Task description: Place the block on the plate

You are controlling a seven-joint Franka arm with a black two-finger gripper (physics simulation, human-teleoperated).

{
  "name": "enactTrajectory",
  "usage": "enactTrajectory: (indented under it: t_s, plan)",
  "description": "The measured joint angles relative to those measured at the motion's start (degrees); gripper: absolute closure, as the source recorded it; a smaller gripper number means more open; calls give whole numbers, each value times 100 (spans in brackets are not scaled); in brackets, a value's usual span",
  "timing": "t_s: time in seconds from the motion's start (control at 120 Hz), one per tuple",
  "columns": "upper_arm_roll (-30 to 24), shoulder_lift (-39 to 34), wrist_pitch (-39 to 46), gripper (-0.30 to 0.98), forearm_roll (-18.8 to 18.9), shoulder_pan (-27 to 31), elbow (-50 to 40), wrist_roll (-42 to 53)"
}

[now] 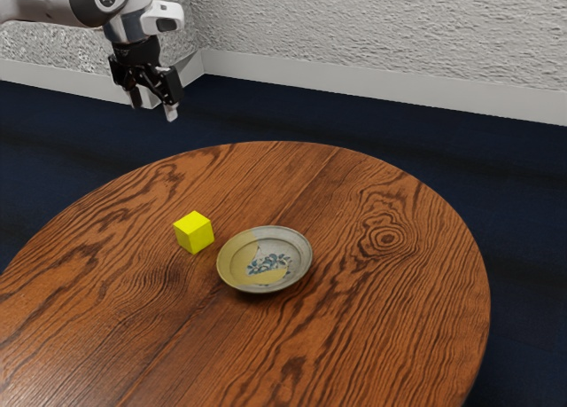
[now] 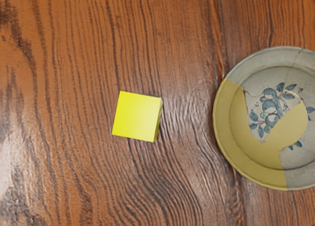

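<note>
High over the table's far side, at the exterior view's upper left, my gripper (image 1: 153,107) hangs open, its fingers apart with nothing between them. A yellow block (image 1: 194,233) rests on the wooden table, below and well away from the gripper. Beside it, toward the exterior view's right, lies a round grey and mustard plate (image 1: 235,278) with a blue floral pattern; a small gap separates the two. From the hand, the wrist view looks down on the yellow block (image 2: 136,116) and on part of the plate (image 2: 227,132), whose far portion is cut off.
The round brown table (image 1: 390,318) has a curved edge and strong wood grain. Beyond it are a dark blue floor (image 1: 257,114) and rough pale walls (image 1: 381,35) with a white baseboard.
</note>
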Motion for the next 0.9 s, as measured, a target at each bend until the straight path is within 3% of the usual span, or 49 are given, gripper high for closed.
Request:
enactTrajectory:
  t_s: [0.4,0.9]
  plan:
    - [174,38,16,0,-42,7,-486,215]
    - [198,1667,1196,0,-321,354,-543,704]
